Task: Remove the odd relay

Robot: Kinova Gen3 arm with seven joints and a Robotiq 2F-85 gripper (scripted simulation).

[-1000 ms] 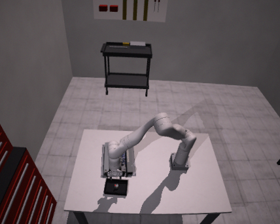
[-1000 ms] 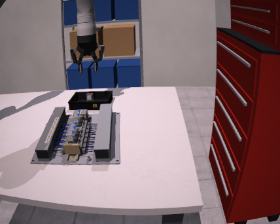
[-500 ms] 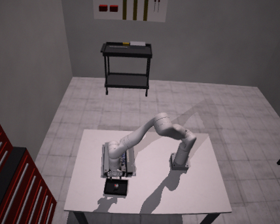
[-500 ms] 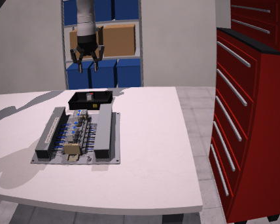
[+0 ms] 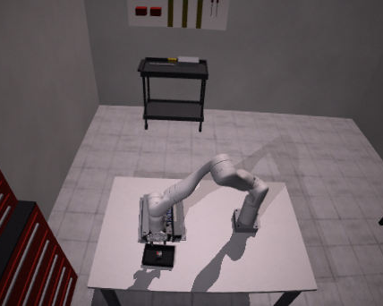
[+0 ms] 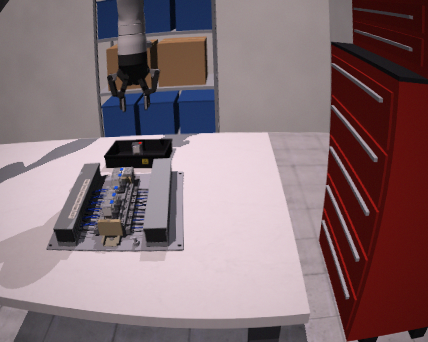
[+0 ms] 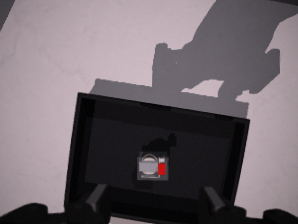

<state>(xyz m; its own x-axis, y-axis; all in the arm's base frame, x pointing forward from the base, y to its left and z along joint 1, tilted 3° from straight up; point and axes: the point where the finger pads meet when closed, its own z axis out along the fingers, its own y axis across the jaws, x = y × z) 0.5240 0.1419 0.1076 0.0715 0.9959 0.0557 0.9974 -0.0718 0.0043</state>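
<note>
The relay with the red button [image 7: 152, 167] lies inside the black parts tray [image 7: 156, 160], near its middle; it also shows in the exterior view [image 6: 137, 146] and the top view [image 5: 158, 255]. My gripper [image 6: 134, 103] hangs high above the tray [image 6: 138, 152], open and empty, with both fingertips visible at the bottom of the wrist view [image 7: 155, 200]. The relay panel [image 6: 121, 208] lies flat on the table next to the tray, with a row of blue-button relays [image 6: 120, 192] between two grey ducts.
A red tool cabinet [image 6: 386, 175] stands right of the table. The arm's base [image 5: 247, 219] is bolted on the table's right side. A black cart [image 5: 173, 89] stands far back on the floor.
</note>
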